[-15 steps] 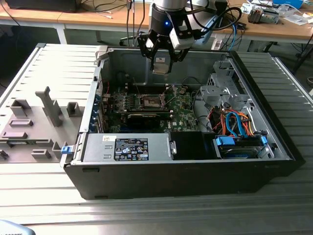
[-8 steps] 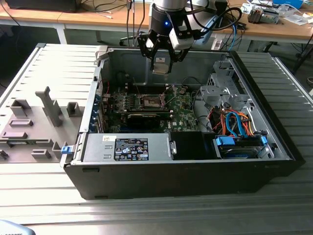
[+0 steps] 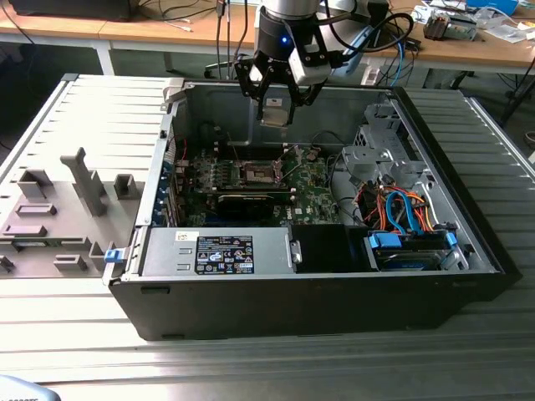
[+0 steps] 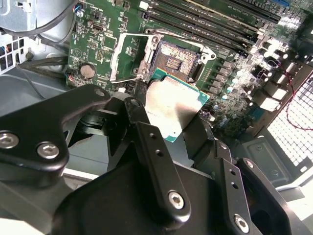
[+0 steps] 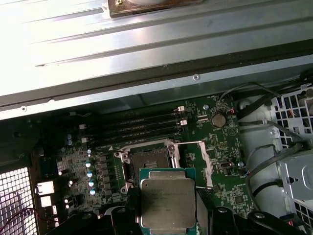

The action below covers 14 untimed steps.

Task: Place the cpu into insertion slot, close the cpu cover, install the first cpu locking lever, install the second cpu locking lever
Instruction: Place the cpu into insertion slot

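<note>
cpu is the part being worked: the gripper hangs over the open computer case with its fingers closed on the chip's two opposite edges. The chip is held flat, its silvery lid facing up toward the wrist cameras. In both wrist views it floats above the green board, just beside the insertion slot and partly overlapping the slot's near rim, not yet over its centre. The exterior view shows it well above the board, so no contact has been made.

The cpu cover is swung open and lies to one side of the slot, leaving the dark socket centre bare. The step in hand reads as placing the chip.

Doing it well seems to depend on three things:
- The chip's square outline should sit directly over the slot's square before any descent, with the edges parallel. In the second wrist view they look roughly matched, though the angle makes this hard to judge.
- The chip should stay level, since a tilted corner could catch the fine contacts.
- The descent should be slow and end in release without pressing, and the fingers should clear the metal rim and the raised cover.
</note>
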### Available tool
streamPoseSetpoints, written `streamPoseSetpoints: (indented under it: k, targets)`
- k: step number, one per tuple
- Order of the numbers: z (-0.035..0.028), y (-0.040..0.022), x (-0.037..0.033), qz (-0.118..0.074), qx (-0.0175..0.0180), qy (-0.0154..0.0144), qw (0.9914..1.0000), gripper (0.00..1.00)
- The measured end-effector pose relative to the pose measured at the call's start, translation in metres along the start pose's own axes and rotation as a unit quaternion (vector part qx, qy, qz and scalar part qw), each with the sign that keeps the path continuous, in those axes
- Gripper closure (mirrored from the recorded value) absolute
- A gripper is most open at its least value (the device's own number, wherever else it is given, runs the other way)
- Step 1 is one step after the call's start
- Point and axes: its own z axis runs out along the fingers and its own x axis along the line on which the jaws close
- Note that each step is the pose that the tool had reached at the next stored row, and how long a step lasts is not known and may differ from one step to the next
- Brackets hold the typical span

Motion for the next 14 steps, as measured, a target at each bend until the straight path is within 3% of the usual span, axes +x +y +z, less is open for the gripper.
streamPoseSetpoints:
  k: [14]
  targets:
    - [0.0006, 0.0, 0.0, 0.01, -0.0002, -0.0005, 0.99995, 0.45]
